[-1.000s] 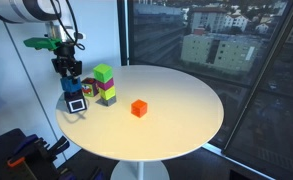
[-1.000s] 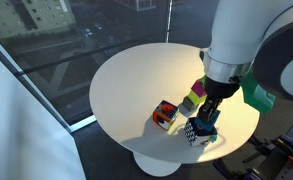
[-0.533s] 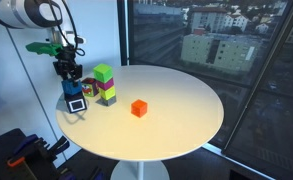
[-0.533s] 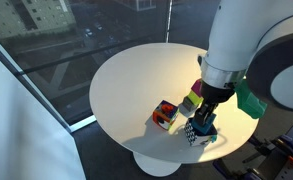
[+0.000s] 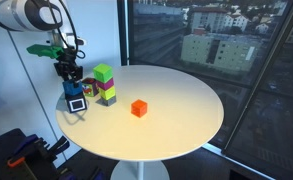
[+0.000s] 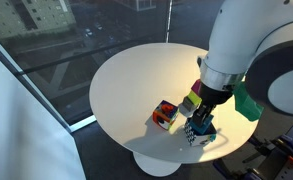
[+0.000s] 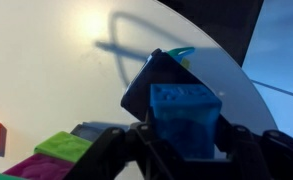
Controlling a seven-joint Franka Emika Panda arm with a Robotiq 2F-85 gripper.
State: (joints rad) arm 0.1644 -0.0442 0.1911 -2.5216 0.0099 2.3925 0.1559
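My gripper [image 5: 70, 80] is at the table's edge, shut on a blue block [image 7: 186, 115] that rests on a dark cube with a black-and-white patterned face [image 5: 77, 103]. In the wrist view the fingers [image 7: 184, 135] press both sides of the blue block. The gripper [image 6: 204, 117] and the patterned cube [image 6: 193, 133] also show in an exterior view. Right beside them a green block [image 5: 103, 73] is stacked on a purple block [image 5: 107, 96]. An orange cube [image 5: 139, 108] lies alone nearer the table's middle.
Everything stands on a round white table [image 5: 181, 105] with one pedestal leg. Large windows are close behind it. Dark equipment sits on the floor by the table [image 5: 16, 150]. The table's edge runs just beside the patterned cube.
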